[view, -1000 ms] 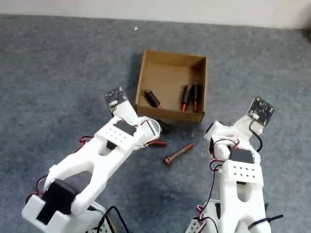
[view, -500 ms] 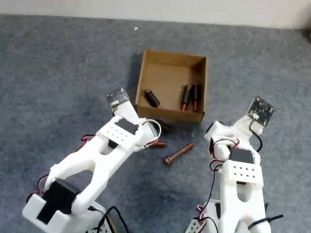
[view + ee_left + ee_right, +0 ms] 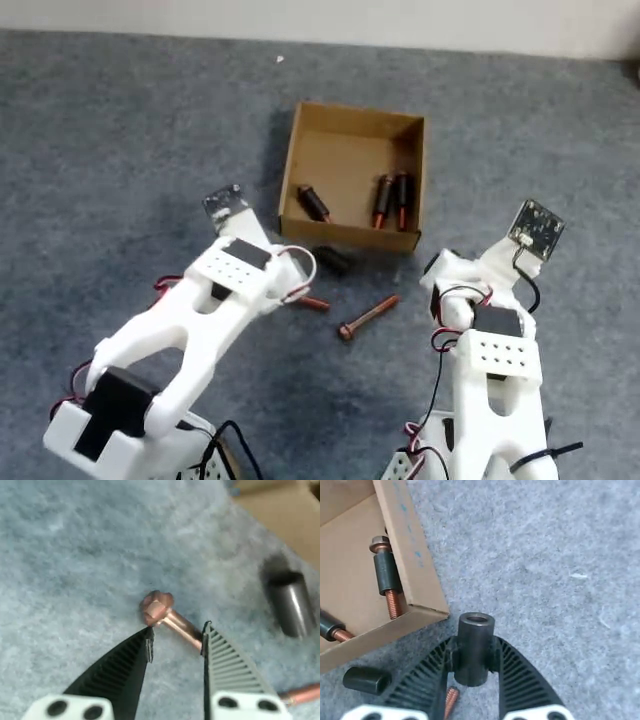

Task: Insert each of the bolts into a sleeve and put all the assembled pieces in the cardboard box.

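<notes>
My left gripper (image 3: 177, 635) is open just above the carpet, its fingertips on either side of the shaft of a copper bolt (image 3: 159, 608) that lies flat. In the high view this bolt (image 3: 313, 302) pokes out from under the left arm (image 3: 235, 275). A second loose bolt (image 3: 367, 316) lies to its right. A loose black sleeve (image 3: 332, 260) rests by the front wall of the cardboard box (image 3: 350, 238). My right gripper (image 3: 473, 649) is shut on another black sleeve (image 3: 476, 629), held upright near the box's front right corner.
Three assembled pieces (image 3: 390, 202) lie inside the box; one (image 3: 387, 575) sits against its wall (image 3: 405, 540). The loose sleeve (image 3: 290, 605) and the second bolt's head are close to my left gripper. Grey carpet spreads all around.
The left arm has shifted left and back from the box, uncovering the loose sleeve. The right arm has not moved.
</notes>
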